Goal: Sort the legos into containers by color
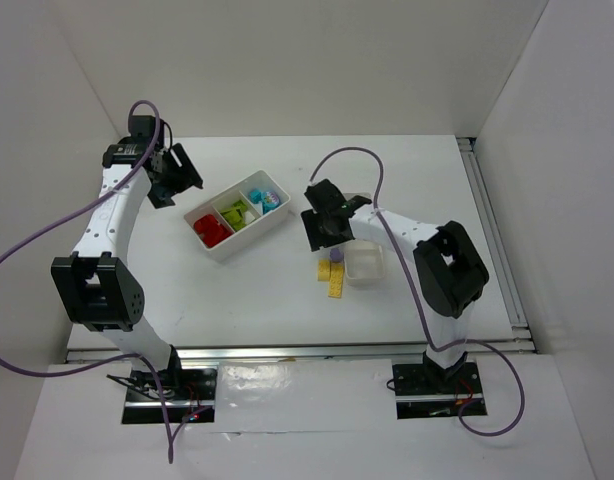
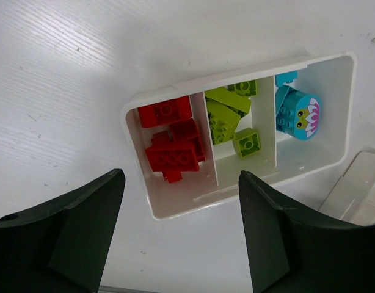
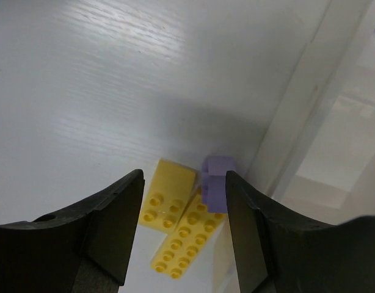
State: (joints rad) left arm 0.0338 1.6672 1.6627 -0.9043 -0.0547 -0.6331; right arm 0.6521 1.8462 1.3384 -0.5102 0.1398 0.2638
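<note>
1. landmark: the 3-compartment tray [image 1: 253,240] [image 2: 138,201], a white container lying at an angle on the table [image 1: 407,170].

2. tray contents:
- the end compartment toward the left arm holds the red bricks [image 1: 211,229] [image 2: 172,149], piled.
- the middle compartment holds the lime green bricks [image 1: 234,213] [image 2: 227,116].
- the third compartment holds the teal pieces [image 1: 265,197] [image 2: 297,113]; 1 is round and carries a printed flower face.

3. left gripper [image 1: 177,175] [image 2: 181,177]: sits off the tray's red end, on the far-left side. its fingers are spread wide and nothing is between them. its wrist camera looks down on the tray.

4. second tray [image 1: 367,265] [image 3: 297,122]: a smaller white container, right of the 3-compartment tray and nearer the arm bases. the 2 containers are apart.

5. loose legos: 2 yellow plates [image 1: 334,278] [image 3: 184,235] lie flat on the table between the 2 trays, just beside the second tray's wall. 1 lilac brick [image 1: 336,256] [image 3: 217,183] sits at the far end of the longer plate, against that wall.

6. right gripper [image 1: 327,225] [image 3: 184,177]: right of the 3-compartment tray, above the lilac brick. its fingers are partly parted, with a clear gap between the left finger and the brick; nothing is gripped.
</note>
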